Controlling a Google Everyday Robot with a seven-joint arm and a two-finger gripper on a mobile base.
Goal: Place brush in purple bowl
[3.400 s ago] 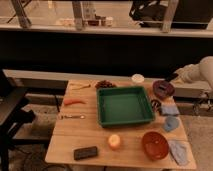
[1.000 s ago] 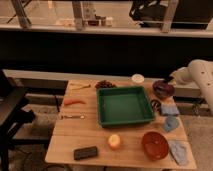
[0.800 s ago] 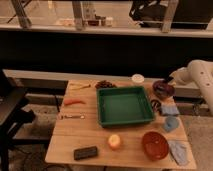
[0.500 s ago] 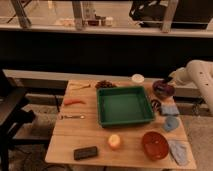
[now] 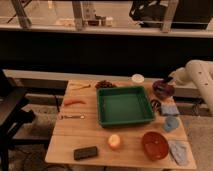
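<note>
The purple bowl [image 5: 163, 90] sits at the table's far right, just beyond the right rim of the green tray [image 5: 125, 105]. My gripper [image 5: 169, 81] hangs at the end of the white arm [image 5: 196, 73], right over the bowl's back right rim. I cannot make out the brush: no small black brush shows apart from the gripper, and the bowl's inside is dark. A small dark object [image 5: 155, 104] lies between the bowl and the tray; I cannot tell what it is.
On the wooden table [image 5: 90, 132]: an orange-red bowl [image 5: 154, 145], a white round dish [image 5: 138, 78], a black slab [image 5: 85, 152], an orange fruit [image 5: 115, 141], a red pepper [image 5: 74, 101], a metallic utensil [image 5: 72, 117], blue cloths [image 5: 170, 110] and a blue cup [image 5: 171, 123].
Since the earliest frame the arm has come in leftward and down toward the purple bowl. Over the last second the gripper has stayed at the bowl with hardly any shift.
</note>
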